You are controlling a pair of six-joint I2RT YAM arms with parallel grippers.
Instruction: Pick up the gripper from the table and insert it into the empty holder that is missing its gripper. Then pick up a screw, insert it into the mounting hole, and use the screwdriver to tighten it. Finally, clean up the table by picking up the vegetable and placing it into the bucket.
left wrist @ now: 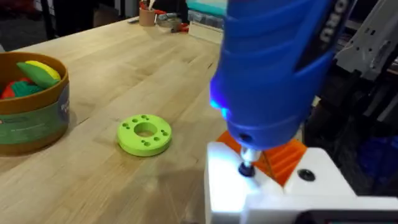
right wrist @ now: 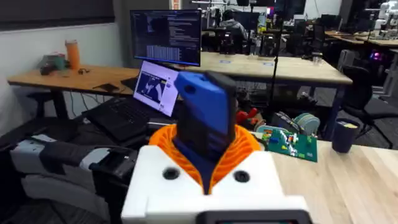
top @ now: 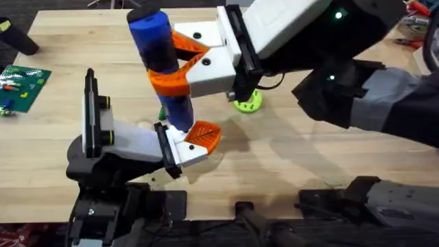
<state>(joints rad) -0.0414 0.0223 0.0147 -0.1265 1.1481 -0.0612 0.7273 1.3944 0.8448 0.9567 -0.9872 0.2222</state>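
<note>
My right gripper (top: 171, 63) reaches across the table, shut on the blue screwdriver (top: 159, 51), which stands upright with its black cap up. In the left wrist view the screwdriver (left wrist: 273, 68) has its metal bit (left wrist: 247, 167) pressed onto a dark spot on top of the white holder (left wrist: 236, 193); I cannot tell the screw apart from the bit. The holder (top: 184, 149) is the tip of the left arm, low and left of centre. The orange ribbed gripper (top: 204, 134) sits in it, beside the bit (left wrist: 287, 157). The bucket (left wrist: 37, 121) holds yellow-green and red toy food.
A lime green disc with holes (top: 247, 101) lies on the table right of the screwdriver, also shown in the left wrist view (left wrist: 144, 134). A green circuit board (top: 24, 86) lies at the far left edge. The right arm's bulk hangs over the table's back right.
</note>
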